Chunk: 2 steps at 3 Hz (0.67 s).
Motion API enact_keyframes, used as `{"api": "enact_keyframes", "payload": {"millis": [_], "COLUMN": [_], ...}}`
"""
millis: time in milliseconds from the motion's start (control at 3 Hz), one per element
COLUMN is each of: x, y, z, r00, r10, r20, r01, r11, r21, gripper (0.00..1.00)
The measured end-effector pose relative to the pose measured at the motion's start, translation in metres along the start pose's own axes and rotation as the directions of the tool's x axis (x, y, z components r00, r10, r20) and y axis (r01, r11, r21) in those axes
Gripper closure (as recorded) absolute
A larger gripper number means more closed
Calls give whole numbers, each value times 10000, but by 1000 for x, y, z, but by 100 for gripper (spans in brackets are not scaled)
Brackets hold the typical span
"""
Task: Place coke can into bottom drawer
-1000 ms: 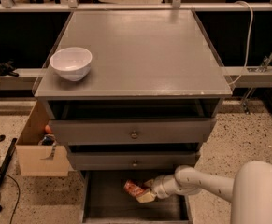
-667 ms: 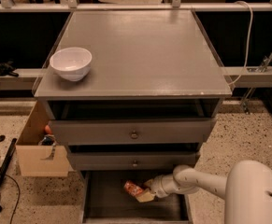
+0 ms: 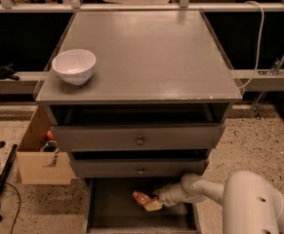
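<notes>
Grey cabinet [image 3: 151, 52] top carries a white bowl [image 3: 74, 66]; down in the open bottom drawer [image 3: 116, 212], the gripper [image 3: 153, 204] still pinches the coke can [image 3: 141, 198]; both have hardly moved since before.

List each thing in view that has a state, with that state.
bottom drawer: pulled open, coke can inside.
coke can: held in the gripper, inside the bottom drawer.
gripper: low inside the bottom drawer, at the can.
top drawer: seemingly pulled out slightly.
middle drawer: seemingly pulled out slightly.
white bowl: upright on the cabinet top, looks empty.
cardboard box: open-topped, left of the drawers.
</notes>
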State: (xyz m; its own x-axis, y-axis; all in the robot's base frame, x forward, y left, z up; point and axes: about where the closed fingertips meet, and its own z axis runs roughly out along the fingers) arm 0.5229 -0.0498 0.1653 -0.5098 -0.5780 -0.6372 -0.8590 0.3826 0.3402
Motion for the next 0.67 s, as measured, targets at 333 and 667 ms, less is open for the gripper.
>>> {"api": "enact_keyframes", "payload": {"millis": [333, 667], "x": [17, 18], "y": [0, 1], "z": [-3, -3], "r00": [9997, 9996], "r10": [262, 281], "r20": [2, 3], "r01": [-262, -281], "r11": [9996, 9995], "r21": [107, 110], "gripper": [100, 76]}}
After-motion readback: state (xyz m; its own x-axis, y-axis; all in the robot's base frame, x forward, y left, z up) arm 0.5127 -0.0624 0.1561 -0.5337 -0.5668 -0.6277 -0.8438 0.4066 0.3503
